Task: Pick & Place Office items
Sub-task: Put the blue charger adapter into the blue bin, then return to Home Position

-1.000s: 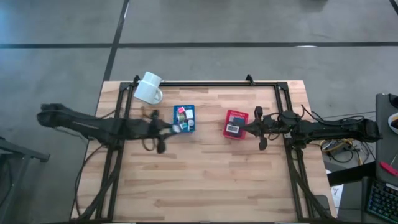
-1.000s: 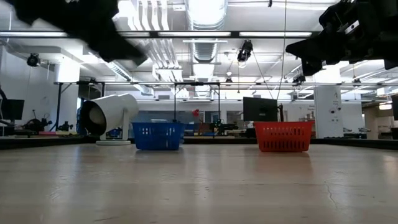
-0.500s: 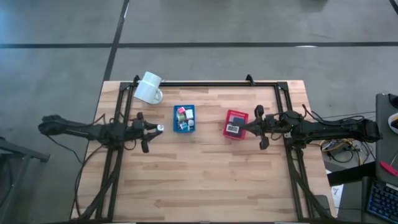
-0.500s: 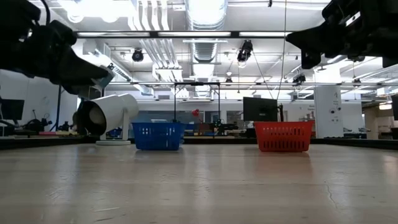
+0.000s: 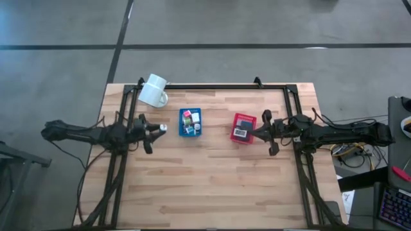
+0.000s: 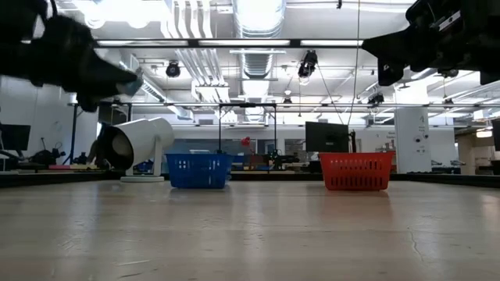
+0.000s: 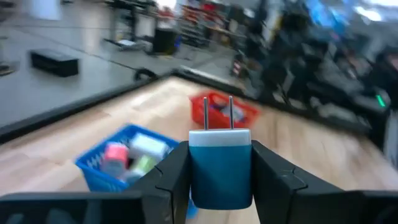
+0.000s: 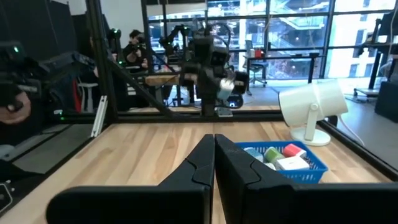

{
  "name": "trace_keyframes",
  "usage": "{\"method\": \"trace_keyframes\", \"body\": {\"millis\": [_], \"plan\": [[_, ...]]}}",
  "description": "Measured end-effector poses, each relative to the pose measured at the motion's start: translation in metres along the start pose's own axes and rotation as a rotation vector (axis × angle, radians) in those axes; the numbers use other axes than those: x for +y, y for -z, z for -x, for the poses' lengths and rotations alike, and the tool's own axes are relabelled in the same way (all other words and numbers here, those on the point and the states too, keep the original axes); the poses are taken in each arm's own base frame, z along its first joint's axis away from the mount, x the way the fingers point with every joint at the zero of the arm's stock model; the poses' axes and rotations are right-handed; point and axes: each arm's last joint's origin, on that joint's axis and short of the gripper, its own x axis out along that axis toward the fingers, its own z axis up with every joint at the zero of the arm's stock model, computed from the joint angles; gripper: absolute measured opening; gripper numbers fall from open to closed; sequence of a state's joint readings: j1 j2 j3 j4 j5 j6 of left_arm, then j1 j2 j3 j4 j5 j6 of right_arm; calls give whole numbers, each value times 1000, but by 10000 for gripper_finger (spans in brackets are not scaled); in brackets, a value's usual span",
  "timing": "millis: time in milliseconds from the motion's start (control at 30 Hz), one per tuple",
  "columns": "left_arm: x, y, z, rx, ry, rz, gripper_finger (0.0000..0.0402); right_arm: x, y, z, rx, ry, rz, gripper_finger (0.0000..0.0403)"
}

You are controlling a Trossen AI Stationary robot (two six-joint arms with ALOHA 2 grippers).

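Left wrist view, blue-white plug adapter (image 7: 220,165) clamped between jaws

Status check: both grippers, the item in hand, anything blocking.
Left gripper shut on blue-and-white plug adapter, raised beside blue basket. Right gripper shut, empty, at red basket. Nothing in the way.

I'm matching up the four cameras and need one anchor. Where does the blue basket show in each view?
High view: blue basket at table centre-left, between the left claw and the red basket.
Low view: blue basket left of centre, far across the table.
Left wrist view: lower left, behind the held blue and white plug.
Right wrist view: right of centre.
Shared landmark: the white lamp beside it.
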State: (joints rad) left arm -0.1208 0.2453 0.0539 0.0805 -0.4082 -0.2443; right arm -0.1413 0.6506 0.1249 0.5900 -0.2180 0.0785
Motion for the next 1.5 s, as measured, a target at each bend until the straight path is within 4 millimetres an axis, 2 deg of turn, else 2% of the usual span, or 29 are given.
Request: {"method": "trace_keyframes", "body": {"millis": [167,233,333,467,567,700,867,1033,1267,1500], "plan": [[-8,-40,-3,63,-93,14,131,0,0,0,-2,8,29,8],[-12,-53,-12,104,-163,-11,131,0,-1,0,-10,8,32,8],[-21,-66,-35,195,-249,-71,131,0,-2,0,-24,7,35,8],[-25,-64,-80,394,-331,-161,131,0,-2,0,-22,7,35,8],[-20,-59,-118,509,-395,-217,131,0,0,-1,-10,8,34,8],[-3,-46,-165,687,-306,-218,131,-1,2,-2,7,9,36,8],[15,-29,-199,794,-301,-197,131,-2,5,-3,26,12,43,8],[18,-23,-210,830,-276,-181,131,-2,8,-5,45,14,46,8],[18,-26,-205,853,-275,-134,139,-2,8,-5,50,14,41,8],[14,-51,-191,804,-260,-166,313,-2,7,-5,34,14,20,8]]}}
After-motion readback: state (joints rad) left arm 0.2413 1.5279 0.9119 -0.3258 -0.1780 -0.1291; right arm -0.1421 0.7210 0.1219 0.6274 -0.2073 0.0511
